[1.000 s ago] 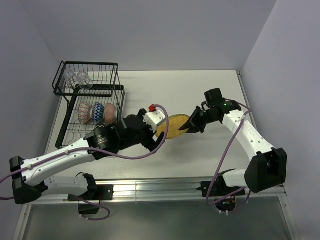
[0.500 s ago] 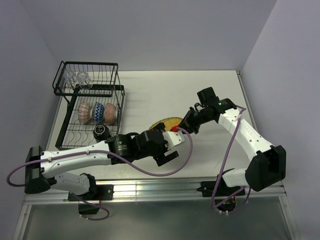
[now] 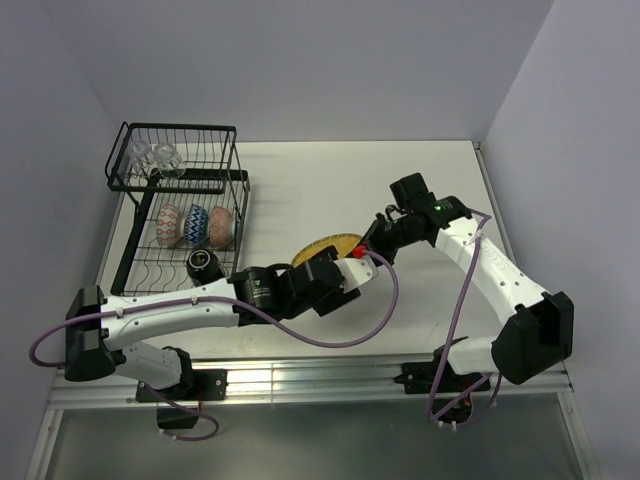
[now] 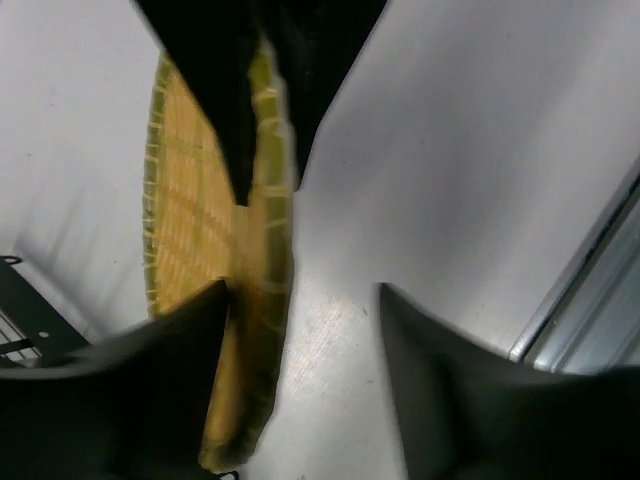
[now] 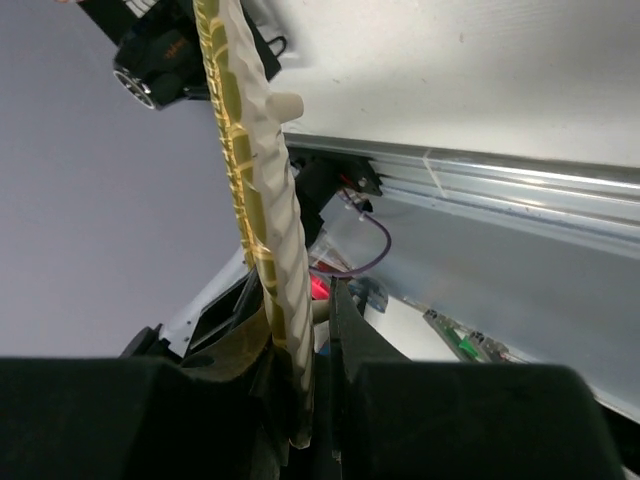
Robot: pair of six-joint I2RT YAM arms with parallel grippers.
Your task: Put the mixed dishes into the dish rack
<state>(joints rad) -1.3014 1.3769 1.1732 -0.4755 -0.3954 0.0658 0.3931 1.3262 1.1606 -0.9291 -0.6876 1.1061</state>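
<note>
Yellow plate (image 3: 322, 247) upright on edge over mid-surface (image 3: 420, 180), right of dish rack (image 3: 178, 127), rim pinched by right end effector (image 3: 364, 247); left end effector (image 4: 300, 300) jaws apart round opp. rim, not clamped.

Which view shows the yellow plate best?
Left wrist: the yellow plate shows its patterned face and rim. Right wrist sees it only edge-on; top external shows just a sliver behind the left arm.

The yellow plate (image 3: 322, 247) is edgewise, right of the black rack (image 3: 180, 127) holding three bowls (image 3: 195, 226), mug (image 3: 203, 265), two glasses (image 3: 152, 156).
</note>
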